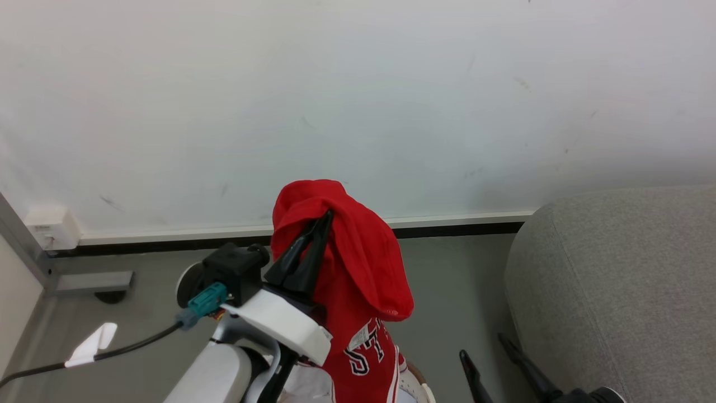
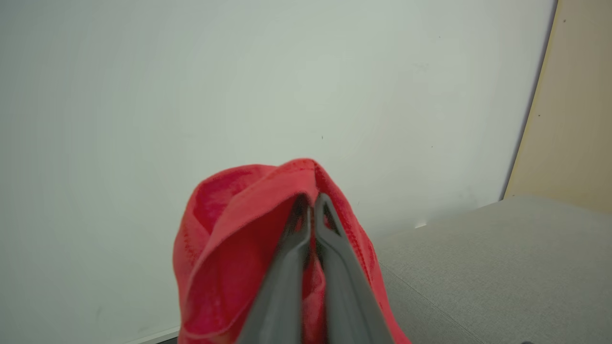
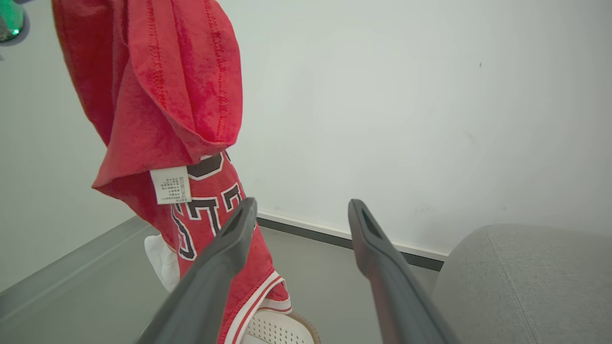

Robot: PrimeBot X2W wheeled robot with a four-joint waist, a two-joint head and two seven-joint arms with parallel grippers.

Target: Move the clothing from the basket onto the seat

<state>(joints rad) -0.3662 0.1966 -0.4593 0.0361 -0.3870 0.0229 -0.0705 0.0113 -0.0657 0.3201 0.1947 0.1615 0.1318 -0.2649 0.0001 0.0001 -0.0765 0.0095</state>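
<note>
Your left end effector [image 1: 328, 215] clamps the clothing [image 1: 363, 263]; the right end effector [image 1: 482, 346] stands wide. The trailing hem could snag on the basket [image 3: 279, 330].

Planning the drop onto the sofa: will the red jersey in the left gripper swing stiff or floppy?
Likely floppy: the soft red sports jersey drapes limp over the shut left gripper. Probably light: a small pinch holds it. Its hem may snag the cream-white holed basket.

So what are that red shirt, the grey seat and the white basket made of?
Jersey: soft matte cloth, probably synthetic knit; it droops in folds, stitch lines show. Seat: grey woven upholstery; fine weave visible. Basket: apparently smooth cream plastic, with punched holes and a brown rim.
</note>
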